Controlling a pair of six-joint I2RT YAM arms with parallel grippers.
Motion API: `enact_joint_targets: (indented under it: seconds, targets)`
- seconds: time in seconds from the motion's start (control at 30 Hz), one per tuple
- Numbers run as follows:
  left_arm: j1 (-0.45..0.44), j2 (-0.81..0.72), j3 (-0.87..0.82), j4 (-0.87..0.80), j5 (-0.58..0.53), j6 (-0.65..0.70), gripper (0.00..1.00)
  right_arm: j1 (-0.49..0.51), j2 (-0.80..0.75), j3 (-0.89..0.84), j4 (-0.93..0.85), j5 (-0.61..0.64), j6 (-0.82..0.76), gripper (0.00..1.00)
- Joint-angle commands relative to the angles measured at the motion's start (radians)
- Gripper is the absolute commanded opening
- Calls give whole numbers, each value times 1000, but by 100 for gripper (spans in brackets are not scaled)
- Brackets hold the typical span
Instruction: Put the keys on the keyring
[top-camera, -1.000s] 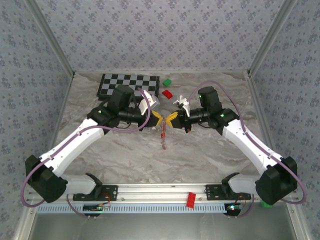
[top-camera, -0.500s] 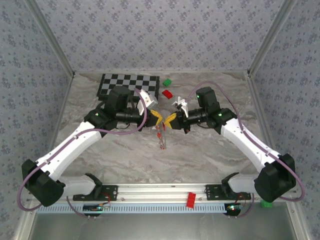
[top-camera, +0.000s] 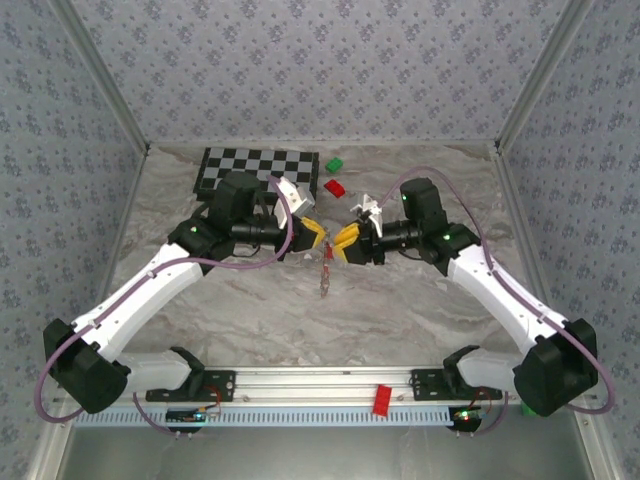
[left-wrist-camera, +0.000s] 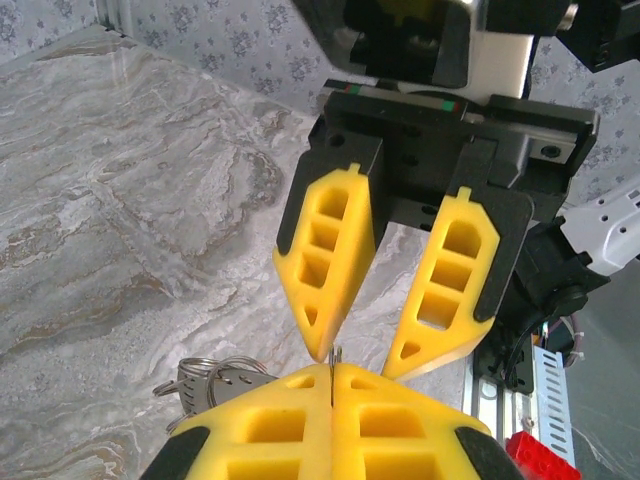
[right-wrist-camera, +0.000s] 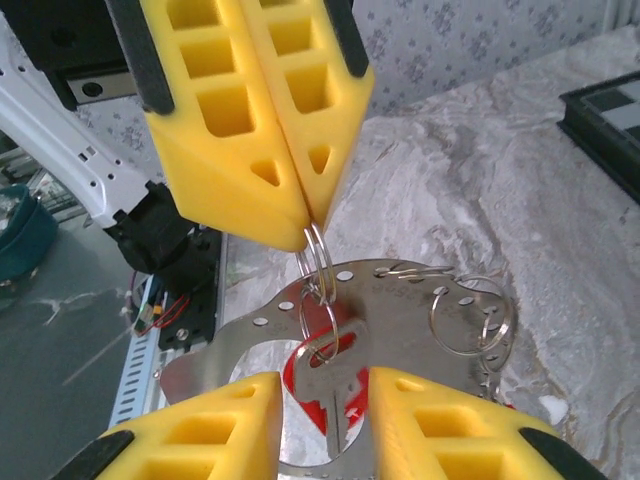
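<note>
So both arms meet tip to tip over the middle of the surface (top-camera: 420, 300). The left end effector (right-wrist-camera: 308, 232) has its yellow fingers pressed together, clamped on the top of the keyring (right-wrist-camera: 318, 262), a thin wire loop that hangs straight down from the tips. In the left wrist view you can just see a sliver of that wire poking out between the closed pads.

The right end effector (left-wrist-camera: 358, 358) faces it with its fingers apart. From its own camera, a key (right-wrist-camera: 338, 375) with red at its head dangles in the gap between the two fingers, and neither finger looks like it's touching it. The key's hole seems to be threaded on the keyring, though the overlap there is tight, so not 100% sure.

Behind the key there's a flat metal plate (right-wrist-camera: 400, 300) with small holes along its edge, and a few smaller rings (right-wrist-camera: 470, 318) clipped onto it on the right. In the top view the whole bundle hangs as a thin strand below the fingertips; can't tell if its lower end touches the surface.

Farther back sits a checkerboard (top-camera: 258, 170), with a green block (top-camera: 333, 164) and a red block (top-camera: 335, 186) just right of it, well apart from the keys. Another red piece (top-camera: 381, 400) sits on the rail between the arm bases.
</note>
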Motion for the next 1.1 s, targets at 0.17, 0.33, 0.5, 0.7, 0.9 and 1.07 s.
enact_joint_targets:
  seconds: [0.17, 0.33, 0.5, 0.7, 0.9, 1.07]
  targets:
    - [3, -37, 2, 59, 19, -23, 0, -11, -63, -96, 300, 46, 164, 32]
    - [3, -42, -9, 82, 19, -38, 0, -11, -68, -175, 548, 63, 296, 32]
    - [3, -45, -10, 82, 17, -40, 0, -9, -44, -179, 621, 36, 351, 32]
    - [4, -47, -10, 87, 16, -44, 0, 10, -17, -177, 648, 26, 367, 32]
    - [3, -48, -11, 85, 16, -42, 0, 20, 4, -163, 611, 10, 344, 32]
    - [4, -48, -12, 84, 15, -41, 0, 23, 12, -162, 597, 3, 338, 33]
